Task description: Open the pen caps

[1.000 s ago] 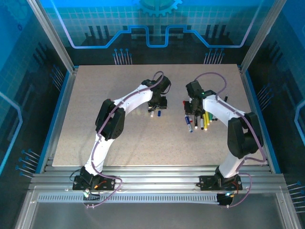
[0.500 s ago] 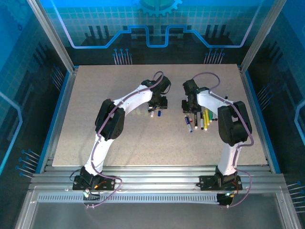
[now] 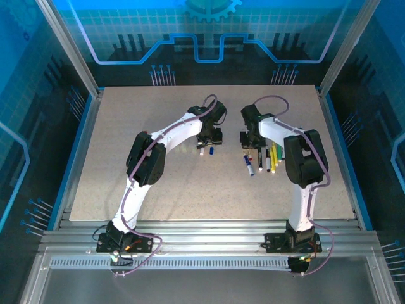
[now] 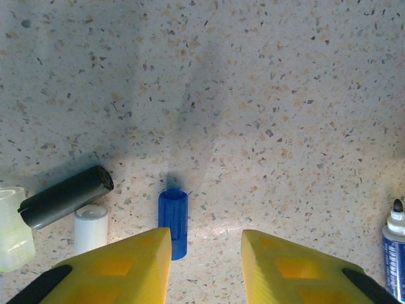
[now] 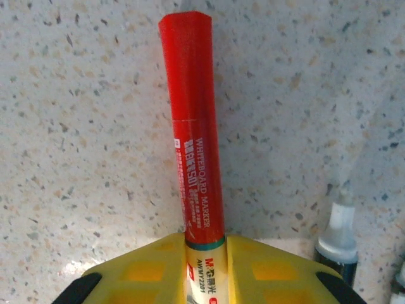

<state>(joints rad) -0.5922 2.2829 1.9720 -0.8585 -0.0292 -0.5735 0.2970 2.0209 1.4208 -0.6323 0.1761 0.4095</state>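
Pen caps, one blue, one black, lie by empty, spread left claw; right claw clamps one red pen.

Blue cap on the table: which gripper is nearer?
Left. The left gripper hangs open just over the blue cap; the right gripper is well apart from it, shut on the red marker.

Your left arm and right arm are slim white tubes joined by bulky black joint housings, each mounted on a small black base. A thin purple cable runs along each arm in loose loops. The wrist cameras show your fingers as blunt bright-yellow wedges with shallow square recesses and black backing.
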